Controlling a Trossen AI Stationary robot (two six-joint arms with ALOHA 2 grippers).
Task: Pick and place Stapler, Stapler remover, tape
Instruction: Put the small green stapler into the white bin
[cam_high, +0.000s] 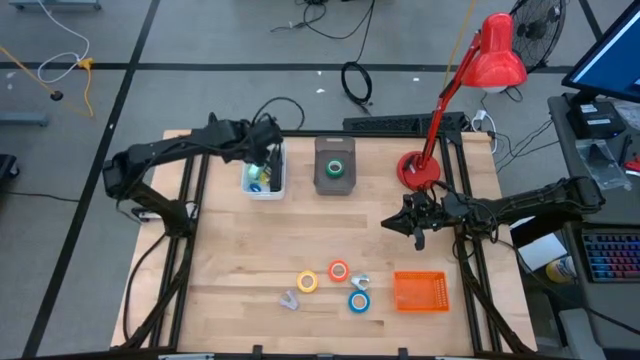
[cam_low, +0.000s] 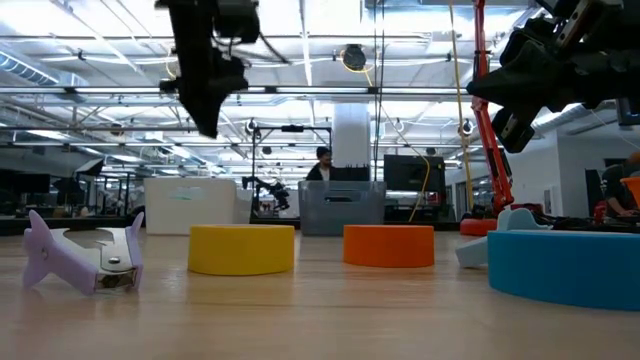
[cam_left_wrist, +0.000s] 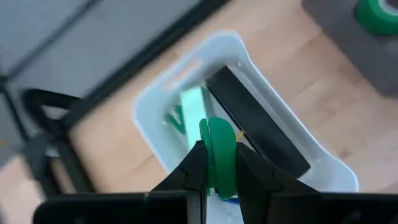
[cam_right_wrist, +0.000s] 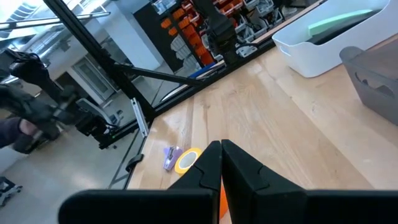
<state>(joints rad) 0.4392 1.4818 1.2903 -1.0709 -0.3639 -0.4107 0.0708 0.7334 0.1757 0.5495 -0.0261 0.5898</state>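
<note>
Two bins stand at the far side of the desk (cam_high: 230, 270): a white bin (cam_high: 277, 172) under the left arm and a grey bin (cam_high: 322, 176) beside it with a green tape roll (cam_high: 337, 167) in it. An orange basket (cam_high: 420, 291) sits near the front. The left fingers (cam_left_wrist: 219, 163) pinch a green stapler remover across its two sides, hanging just above the white bin, which already holds a black stapler (cam_left_wrist: 258, 124). Such a remover looks light, stiff and smooth, so it could slip or twist; gripping across the two sides suits it. Yellow (cam_high: 307, 283), orange-red (cam_high: 339, 271) and blue (cam_high: 359, 300) rolls lie loose near the front. The right fingers (cam_right_wrist: 220, 163) hover mid-desk, pressed together, empty.
</note>
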